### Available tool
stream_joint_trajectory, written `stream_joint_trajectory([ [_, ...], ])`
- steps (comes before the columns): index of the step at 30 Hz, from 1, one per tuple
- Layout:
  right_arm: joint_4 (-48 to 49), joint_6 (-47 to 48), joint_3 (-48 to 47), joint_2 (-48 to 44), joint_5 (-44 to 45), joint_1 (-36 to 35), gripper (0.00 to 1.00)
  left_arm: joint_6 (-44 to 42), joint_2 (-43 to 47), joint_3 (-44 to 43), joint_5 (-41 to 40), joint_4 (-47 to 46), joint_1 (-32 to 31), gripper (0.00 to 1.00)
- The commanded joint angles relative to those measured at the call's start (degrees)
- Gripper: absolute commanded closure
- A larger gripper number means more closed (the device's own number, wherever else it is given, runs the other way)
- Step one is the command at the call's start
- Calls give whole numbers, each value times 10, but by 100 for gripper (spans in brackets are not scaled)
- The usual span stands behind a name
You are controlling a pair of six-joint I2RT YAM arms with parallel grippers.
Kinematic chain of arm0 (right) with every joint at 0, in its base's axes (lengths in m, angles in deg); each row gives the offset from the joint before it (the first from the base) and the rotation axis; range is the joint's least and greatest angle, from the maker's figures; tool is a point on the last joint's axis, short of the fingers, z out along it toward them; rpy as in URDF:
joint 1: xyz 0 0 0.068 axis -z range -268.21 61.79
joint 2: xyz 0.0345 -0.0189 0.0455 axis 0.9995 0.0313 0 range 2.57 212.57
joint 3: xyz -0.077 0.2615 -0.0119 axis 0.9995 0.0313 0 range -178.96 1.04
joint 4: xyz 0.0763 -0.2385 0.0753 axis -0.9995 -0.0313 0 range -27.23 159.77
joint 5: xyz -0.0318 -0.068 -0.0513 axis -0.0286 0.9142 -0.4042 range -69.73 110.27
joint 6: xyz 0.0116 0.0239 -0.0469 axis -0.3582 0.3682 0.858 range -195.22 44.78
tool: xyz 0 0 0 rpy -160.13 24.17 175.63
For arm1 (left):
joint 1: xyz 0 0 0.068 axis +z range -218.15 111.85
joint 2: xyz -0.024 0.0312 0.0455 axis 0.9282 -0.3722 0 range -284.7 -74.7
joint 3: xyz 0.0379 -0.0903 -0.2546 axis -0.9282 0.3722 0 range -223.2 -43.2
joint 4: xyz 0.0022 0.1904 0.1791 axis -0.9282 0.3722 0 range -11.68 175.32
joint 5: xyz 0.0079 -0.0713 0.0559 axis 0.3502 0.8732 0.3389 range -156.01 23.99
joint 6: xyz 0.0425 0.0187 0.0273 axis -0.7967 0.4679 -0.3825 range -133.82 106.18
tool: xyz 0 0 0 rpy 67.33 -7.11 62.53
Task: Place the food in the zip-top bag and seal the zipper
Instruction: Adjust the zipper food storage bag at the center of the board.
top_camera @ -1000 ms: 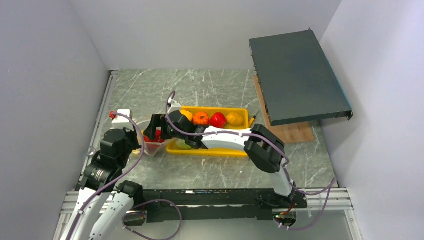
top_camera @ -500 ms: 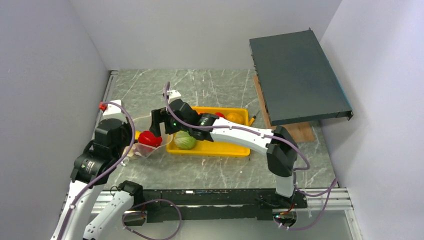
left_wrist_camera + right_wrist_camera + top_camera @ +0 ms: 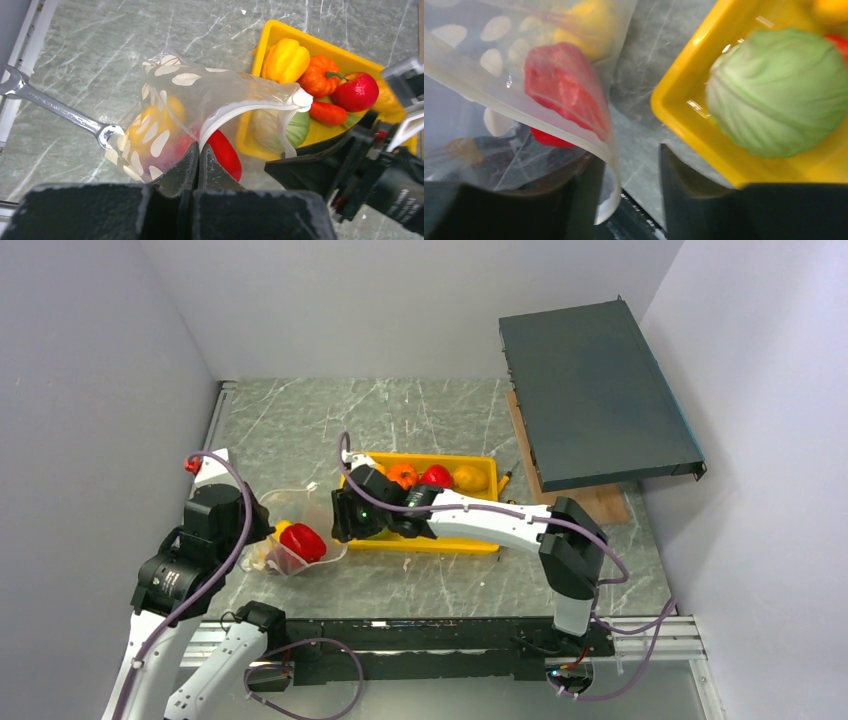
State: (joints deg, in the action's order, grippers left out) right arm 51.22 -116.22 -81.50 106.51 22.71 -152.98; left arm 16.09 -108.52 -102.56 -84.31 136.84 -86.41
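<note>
Surveying large to small: marbled worktop (image 3: 300, 430), grey walls close around. Yellow tray (image 3: 470, 546) sits mid-worktop. The zip-top bag (image 3: 170, 95) lies just left of it, mouth towards the tray, red pepper (image 3: 303, 541) inside. Green cabbage (image 3: 781, 90) lies in the tray's end beside the bag, right of the right claw (image 3: 631, 175), the nearer one, jaws part-spread. Left claw (image 3: 199, 160) pinches the zipper (image 3: 240, 107).

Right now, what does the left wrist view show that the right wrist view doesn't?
Left wrist only: a wrench beside the zip-top bag, and the yellow pepper, pumpkin, tomato and carrot recognisable in the yellow tray. Right wrist only: the end of the zipper curling between the right gripper's parted jaws. Both: the bag with the red pepper inside, and the green cabbage in the tray.
</note>
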Motion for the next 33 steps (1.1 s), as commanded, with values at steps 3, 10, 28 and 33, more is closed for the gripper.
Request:
stream_joint_trajectory([
  [3,3,4,-67,14,-50,-14,86,36,9,-6,-3,6,-1,100],
  [10,-44,-49,-232,66,-145,35,100,69,-5,-37,10,53,-1,100],
  [28,-56,20,-313,110,-212,68,100,74,-109,-117,-54,99,-1,100],
  [33,32,40,-207,82,-219,60,94,14,-44,-33,-50,23,-1,100],
])
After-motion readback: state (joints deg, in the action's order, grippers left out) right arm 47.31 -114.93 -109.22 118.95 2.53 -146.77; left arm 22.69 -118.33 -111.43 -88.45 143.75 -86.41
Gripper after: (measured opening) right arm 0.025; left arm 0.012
